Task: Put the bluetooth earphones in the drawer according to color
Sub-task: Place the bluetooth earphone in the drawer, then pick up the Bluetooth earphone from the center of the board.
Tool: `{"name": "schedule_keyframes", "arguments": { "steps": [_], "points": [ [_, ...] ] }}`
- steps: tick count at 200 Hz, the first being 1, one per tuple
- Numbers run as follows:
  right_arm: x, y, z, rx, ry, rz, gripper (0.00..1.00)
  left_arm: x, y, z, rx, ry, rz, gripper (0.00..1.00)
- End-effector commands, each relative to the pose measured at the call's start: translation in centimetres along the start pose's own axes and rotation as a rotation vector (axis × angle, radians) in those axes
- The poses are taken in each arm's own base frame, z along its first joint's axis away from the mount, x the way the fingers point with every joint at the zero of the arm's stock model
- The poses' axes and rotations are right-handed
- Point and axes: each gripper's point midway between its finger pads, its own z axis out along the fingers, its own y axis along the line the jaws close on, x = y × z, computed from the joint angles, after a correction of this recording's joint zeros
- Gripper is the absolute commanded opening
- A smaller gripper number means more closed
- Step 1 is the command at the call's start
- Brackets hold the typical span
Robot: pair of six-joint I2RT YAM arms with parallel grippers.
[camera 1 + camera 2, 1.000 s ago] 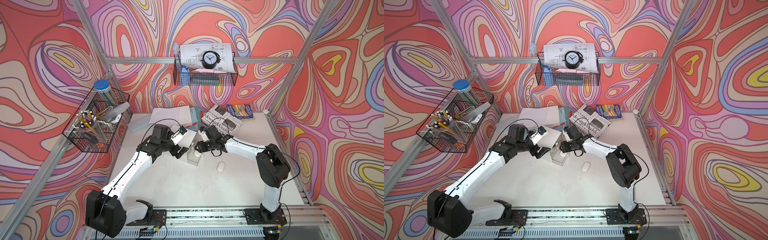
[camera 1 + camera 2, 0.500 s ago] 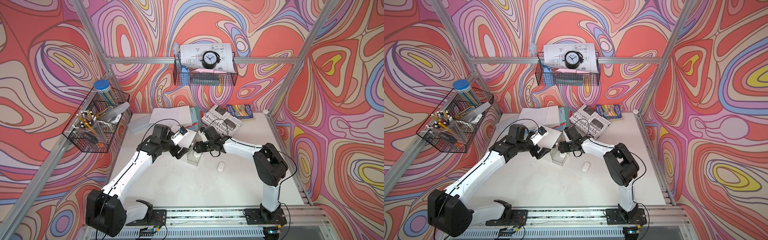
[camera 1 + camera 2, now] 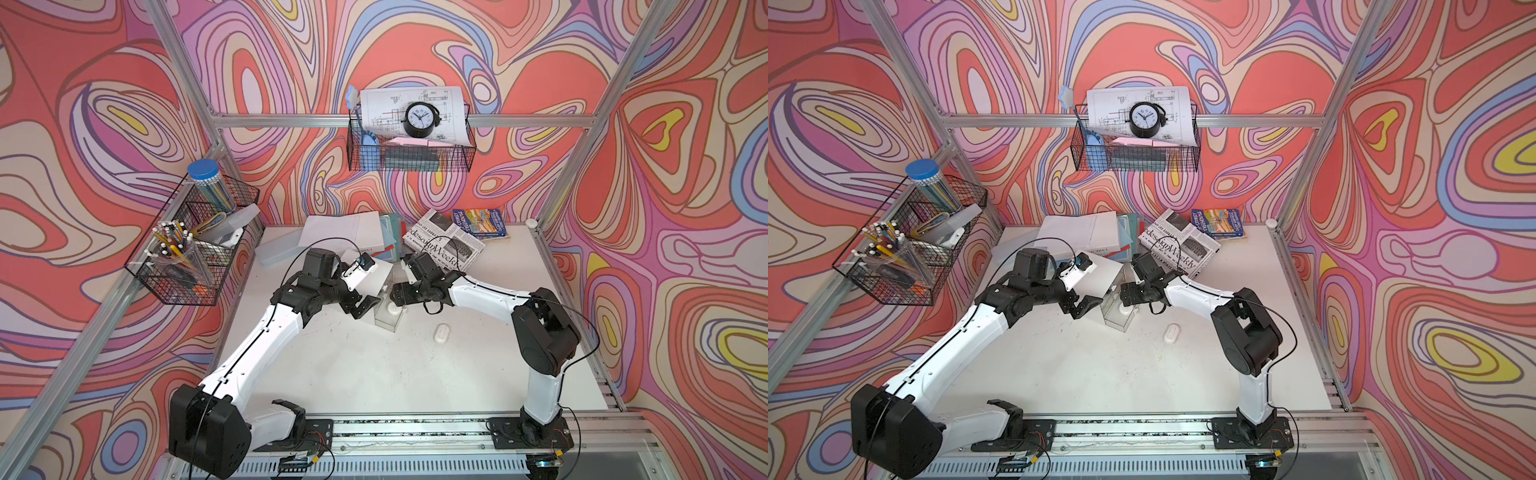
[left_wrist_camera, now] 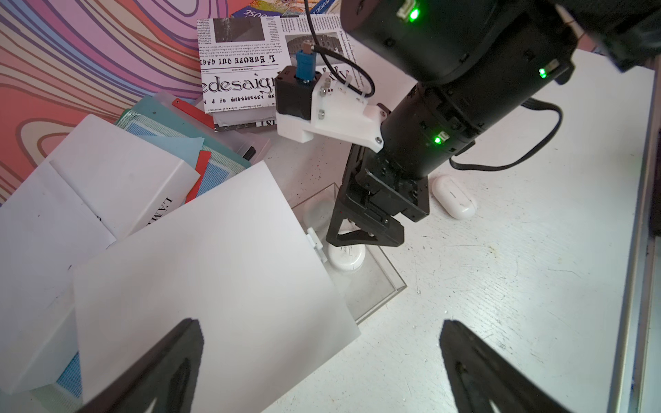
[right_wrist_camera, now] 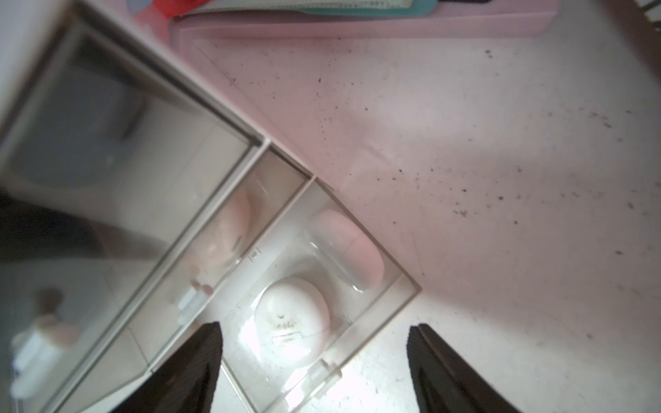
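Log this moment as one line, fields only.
right gripper: open above open drawer | drawer: two white cases inside | left gripper: open, empty | table: one white case loose

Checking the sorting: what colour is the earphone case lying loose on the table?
The loose earphone case is white, clearest in the left wrist view.

Little white cabinet [image 3: 374, 277] has one clear drawer [image 5: 393, 282] pulled out. In it there's a round white case [image 5: 291, 321] lying flat near the knob end and an oblong white case [image 5: 345, 248] just behind. A third white case [image 3: 441, 332] lies on the table [image 3: 374, 374] near the drawer, not touching.
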Motion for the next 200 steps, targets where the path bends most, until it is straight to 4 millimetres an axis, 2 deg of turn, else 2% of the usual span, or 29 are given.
{"name": "schedule_keyframes", "arguments": {
  "steps": [1,74,143,200],
  "points": [
    [0.2,-1.6,-2.2,0.099,0.023,-0.014,0.85,-1.5,-0.6,-0.8,0.030,-0.054,0.011,0.98],
    [3.8,-5.2,-4.7,0.230,0.130,0.090,0.88,-2.1,-1.6,-0.5,0.083,-0.081,0.003,0.98],
    [8.6,-6.7,-4.4,0.279,0.277,0.184,0.88,-1.9,-3.7,0.9,0.145,-0.062,0.042,0.98],
    [11.4,-7.8,-5.0,0.342,0.341,0.290,0.89,-2.0,-5.4,1.8,0.202,-0.056,0.052,0.98]
  ]
}}
